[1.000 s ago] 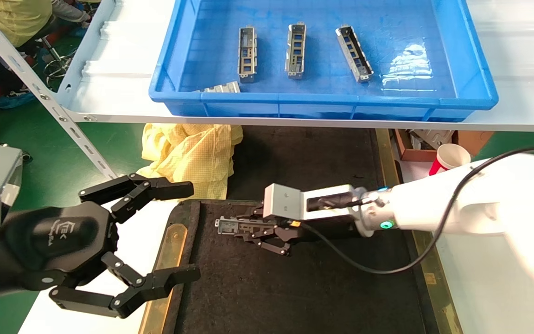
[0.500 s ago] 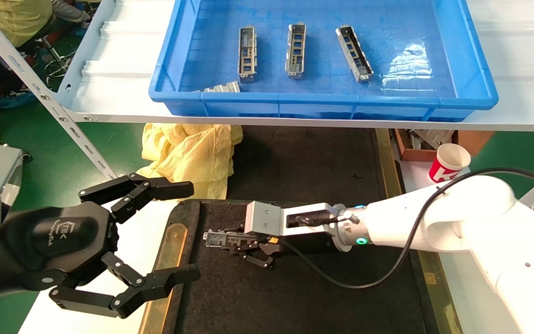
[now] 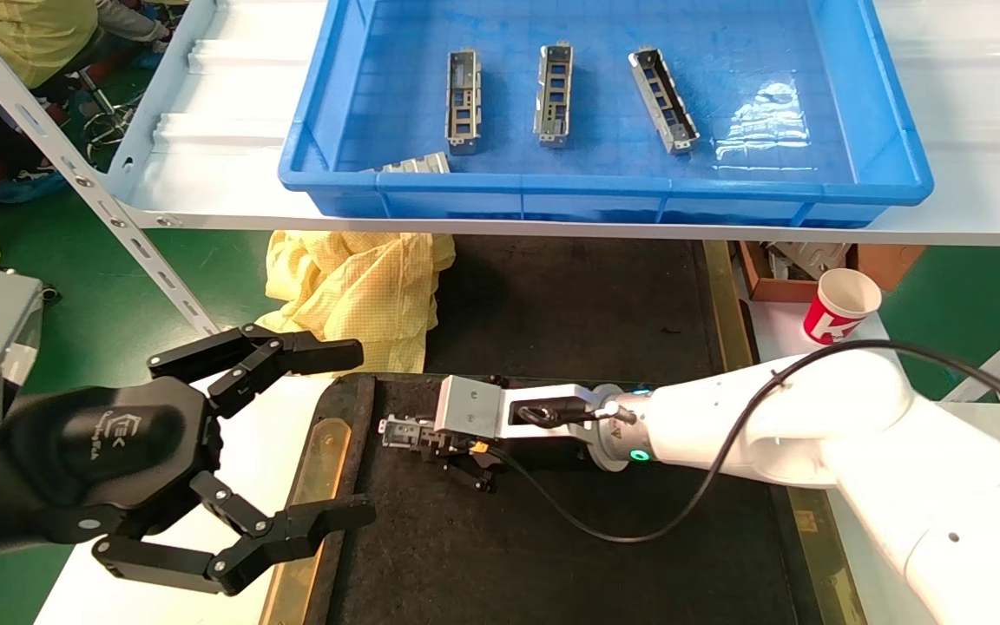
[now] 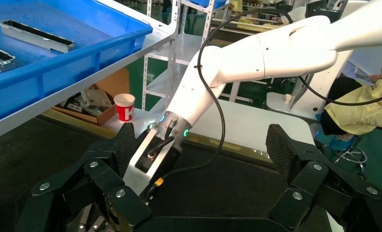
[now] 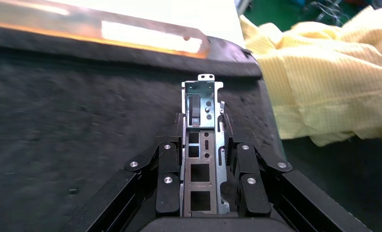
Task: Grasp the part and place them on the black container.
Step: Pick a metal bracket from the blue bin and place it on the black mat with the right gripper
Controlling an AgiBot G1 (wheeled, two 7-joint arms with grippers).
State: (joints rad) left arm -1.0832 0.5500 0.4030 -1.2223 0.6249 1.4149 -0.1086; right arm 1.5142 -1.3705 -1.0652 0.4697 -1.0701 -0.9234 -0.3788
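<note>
Right gripper clamped on a grey metal part, fingers pressing both long sides, low over the black container near its far left corner. Contact between part and tray surface not discernible. Left gripper spread wide, parked just beside the container's left edge. Four more parts lying in the blue bin on the shelf.
</note>
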